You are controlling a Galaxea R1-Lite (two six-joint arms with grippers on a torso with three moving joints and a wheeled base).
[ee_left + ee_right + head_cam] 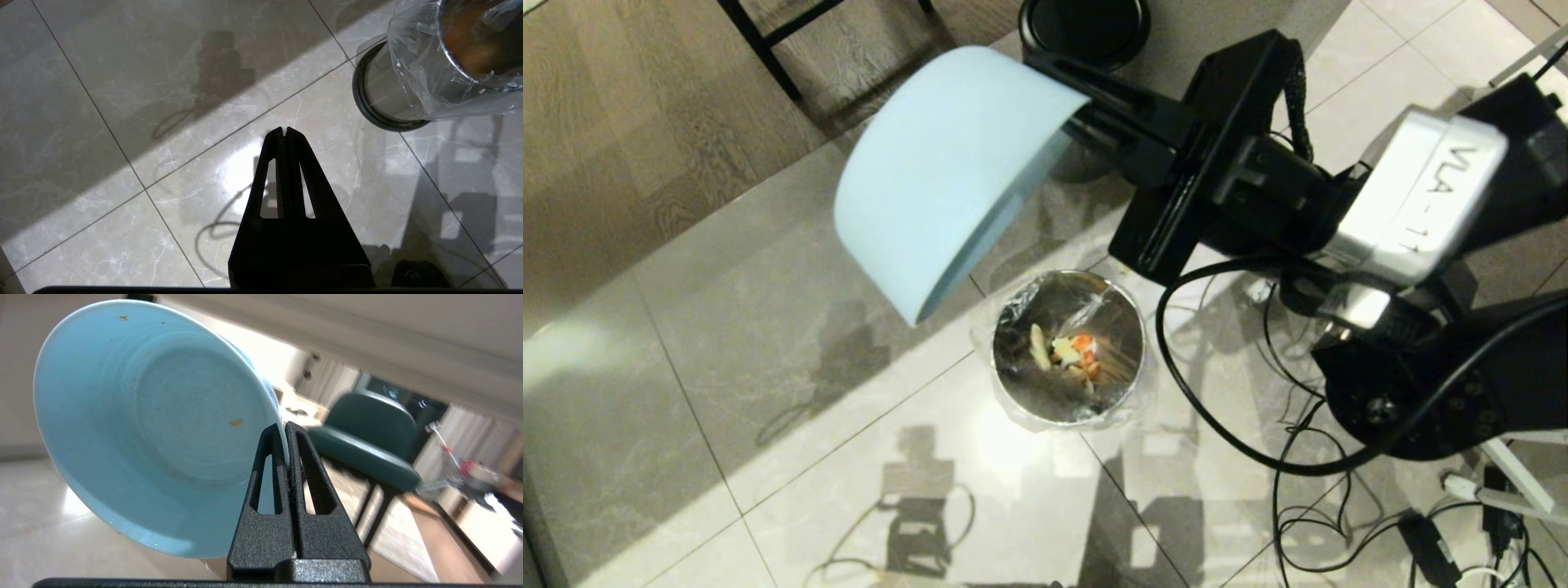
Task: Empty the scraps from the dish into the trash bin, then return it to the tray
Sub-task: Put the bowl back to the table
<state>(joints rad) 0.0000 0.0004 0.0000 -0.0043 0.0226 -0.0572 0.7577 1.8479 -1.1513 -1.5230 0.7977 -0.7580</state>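
Dish (947, 175): small pale blue bowl, likely light, stiff plastic with a smooth, slippery wall. Best taken at the rim, as now: right tool (287, 428) pinches its rim, holding it tipped on edge in the air above the trash bin (1068, 347) on the floor. Scraps (1072, 353) lie in the bin; specks cling inside. Left tool (284, 132) pressed together, idle near the bin. Tray not in view; bin's depth hidden.

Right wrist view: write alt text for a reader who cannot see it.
The right gripper is shut on the rim of a pale blue bowl, tipped on its side and empty except for a few tiny specks. A dark green chair stands behind.
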